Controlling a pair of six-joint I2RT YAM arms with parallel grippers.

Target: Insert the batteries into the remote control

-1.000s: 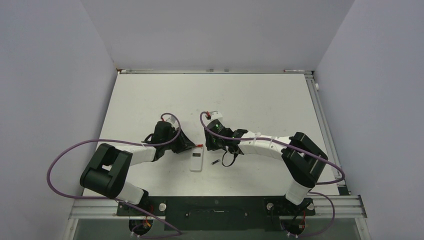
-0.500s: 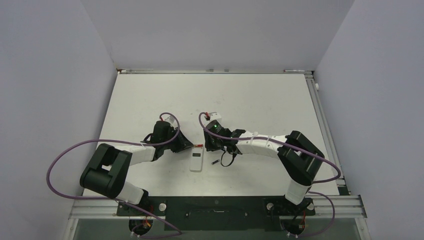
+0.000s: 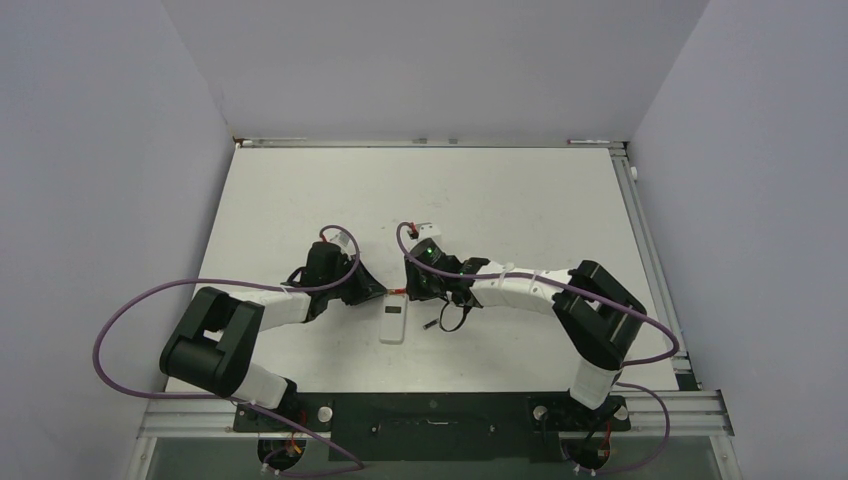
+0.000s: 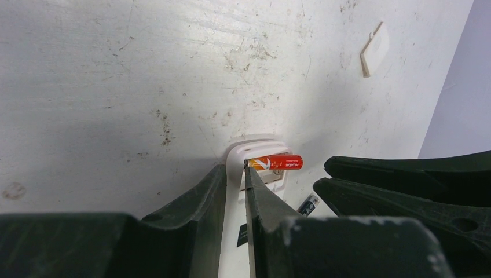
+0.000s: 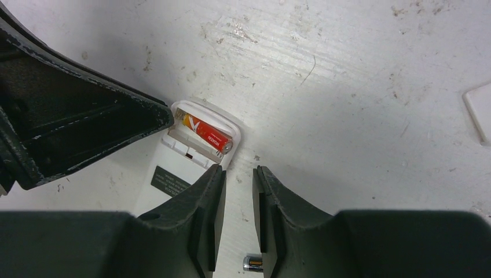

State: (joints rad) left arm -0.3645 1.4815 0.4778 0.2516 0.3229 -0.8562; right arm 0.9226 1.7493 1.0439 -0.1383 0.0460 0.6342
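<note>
Fingers (image 4: 202,197) of the left gripper (image 4: 235,169) stand at a narrow gap, and the white side wall of the remote control (image 5: 173,161) fills that gap. One tip is outside the casing. The other is inside the open recess, touching the end of the reddish battery (image 5: 205,134). From the right wrist view the two dark tips meet at the remote's far left corner.

The reddish battery lies slantwise in the recess just ahead of both grippers. Its metal end rides up on the recess wall on the side facing the right gripper (image 5: 238,169).

The right gripper hovers close to that wall. Its fingers are parted by a slim gap with nothing between them, and they touch neither the remote nor the battery. Its tips face the left gripper's across the end of the remote, with only the recess between them.

The dark battery (image 5: 253,263) with its pale end lies loose on the table (image 5: 347,87), under the right gripper behind its tips and just beside the remote's long edge. A flat white piece (image 5: 477,110) rests well off to that gripper's right.
</note>
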